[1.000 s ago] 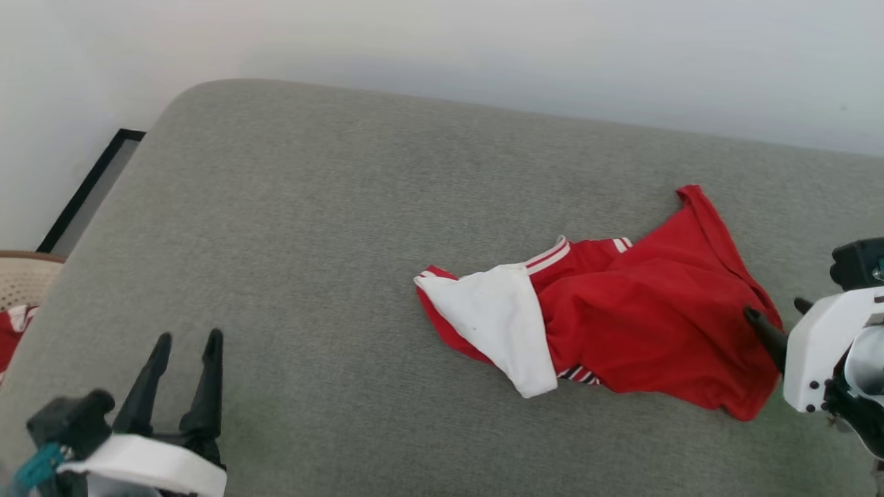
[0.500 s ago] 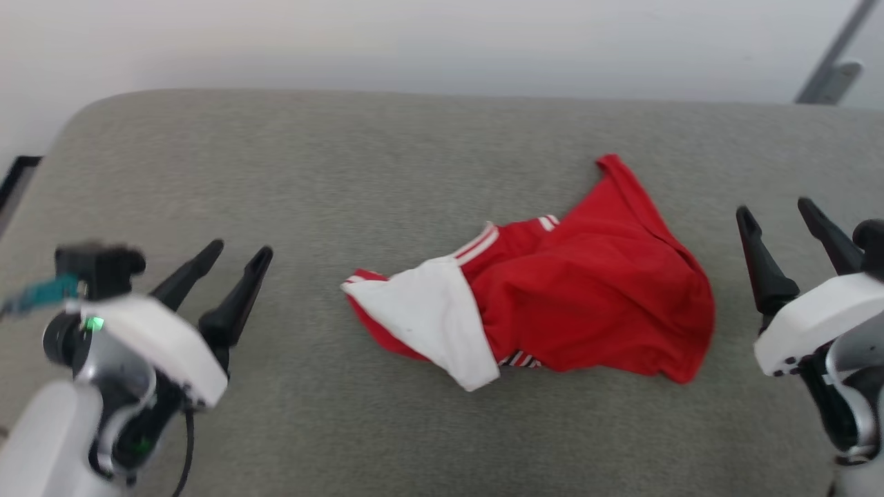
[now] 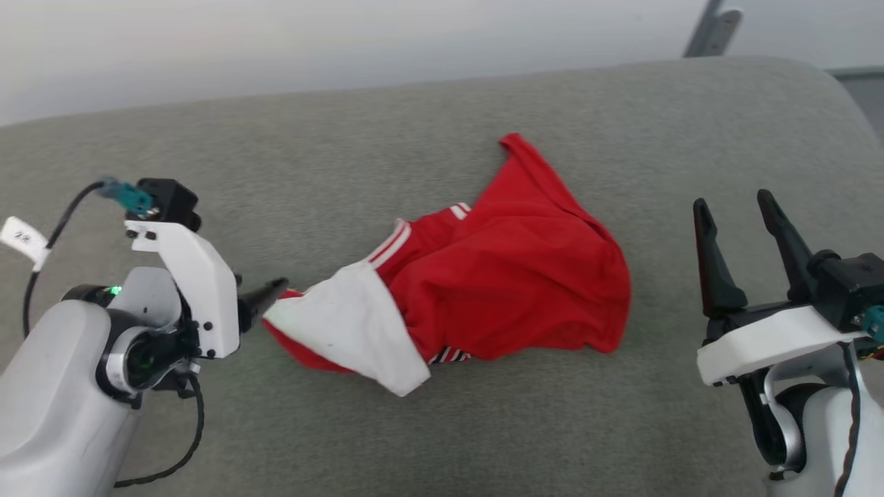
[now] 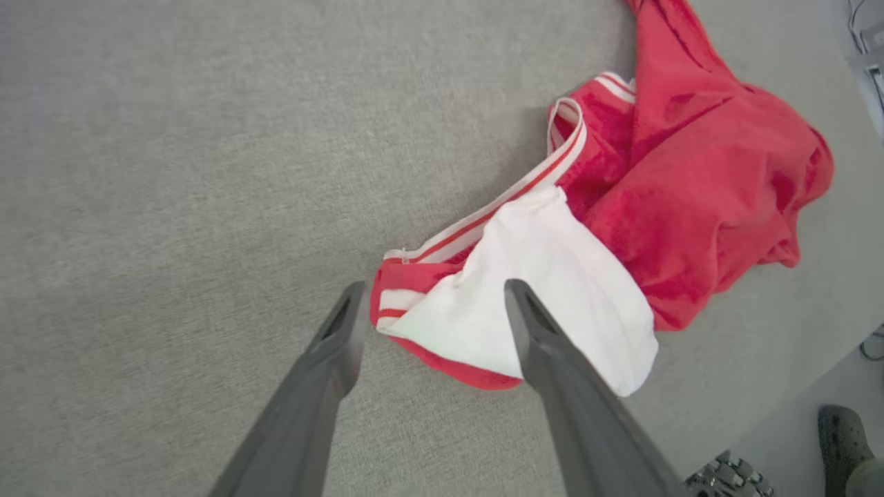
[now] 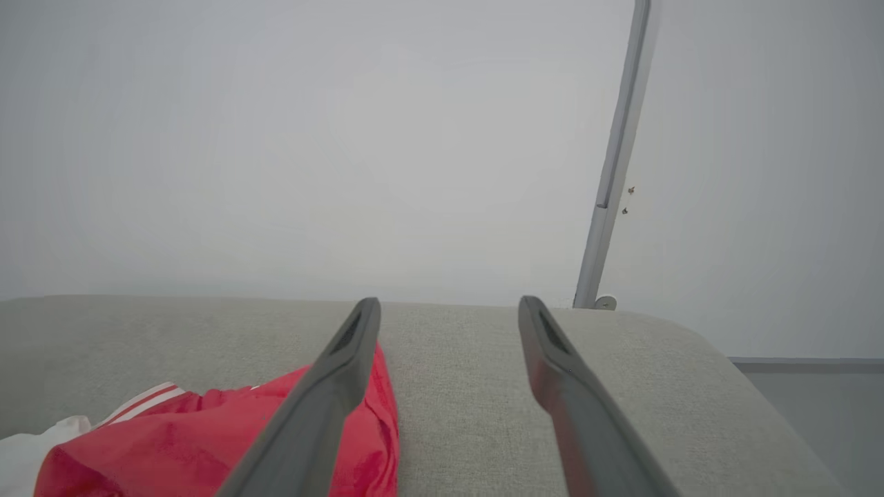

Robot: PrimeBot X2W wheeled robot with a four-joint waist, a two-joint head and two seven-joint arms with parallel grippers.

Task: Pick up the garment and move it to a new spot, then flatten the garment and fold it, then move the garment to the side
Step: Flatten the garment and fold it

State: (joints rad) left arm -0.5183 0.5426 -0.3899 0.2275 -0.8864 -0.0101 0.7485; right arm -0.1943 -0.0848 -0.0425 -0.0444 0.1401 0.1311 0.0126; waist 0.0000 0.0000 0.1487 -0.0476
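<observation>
We see the garment (image 3: pixel 497 276), a red shirt with red-and-white striped trim, lying crumpled near the middle of the grey cushion (image 3: pixel 345 152), apart from all its edges. Its white sleeve (image 3: pixel 345 331) lies at the end nearer the cushion's left edge, and a narrow red corner points toward the far edge.

The left gripper (image 4: pixel 435 290) is spread wide and grips nothing. In the left wrist view its two dark fingers (image 4: pixel 324 366) straddle the sleeve's outer end, one over bare cushion just beside the striped cuff, the other over the white cloth. We cannot tell whether either fingertip touches the fabric. In the head view one fingertip shows at the garment's left end.

The right gripper (image 3: pixel 733 200) stands near the cushion's right edge, apart from the garment, fingers parted and pointing toward the far edge, with nothing between them. Beyond that edge we note a pale wall (image 5: pixel 276 138) and a slanting grey pole (image 5: pixel 615 159).
</observation>
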